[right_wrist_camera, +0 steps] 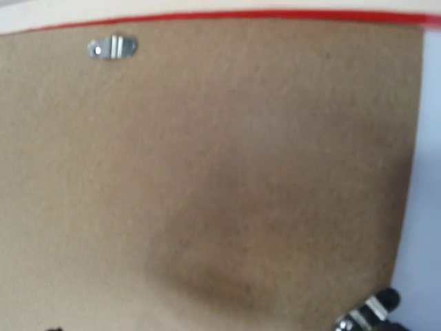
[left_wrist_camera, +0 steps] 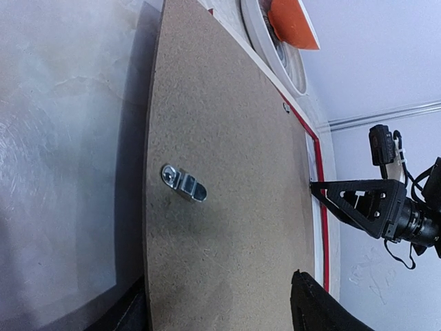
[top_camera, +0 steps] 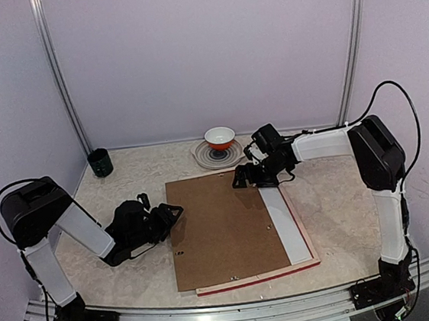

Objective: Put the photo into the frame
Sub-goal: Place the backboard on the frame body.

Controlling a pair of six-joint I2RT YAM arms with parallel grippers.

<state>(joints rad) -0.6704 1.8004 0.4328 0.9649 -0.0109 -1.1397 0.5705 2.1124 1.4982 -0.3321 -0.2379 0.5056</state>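
The frame (top_camera: 306,235) lies face down mid-table, showing its pale wood back and a red rim (left_wrist_camera: 320,181). A plain brown backing board (top_camera: 225,228) lies over it, shifted left. This leaves a white strip (top_camera: 286,226) bare along the right side. The photo is hidden. My left gripper (top_camera: 172,211) is open at the board's left edge. In the left wrist view one finger (left_wrist_camera: 131,312) sits beside that edge and the other (left_wrist_camera: 318,307) over the board. My right gripper (top_camera: 245,176) hovers open over the board's far right corner, with a fingertip (left_wrist_camera: 324,187) near the red rim.
Metal turn clips (left_wrist_camera: 184,183) (right_wrist_camera: 112,47) sit on the board's back. An orange and white bowl (top_camera: 219,138) rests on a plate (top_camera: 203,159) behind the frame. A dark green cup (top_camera: 100,162) stands at the back left, and white walls close in the table.
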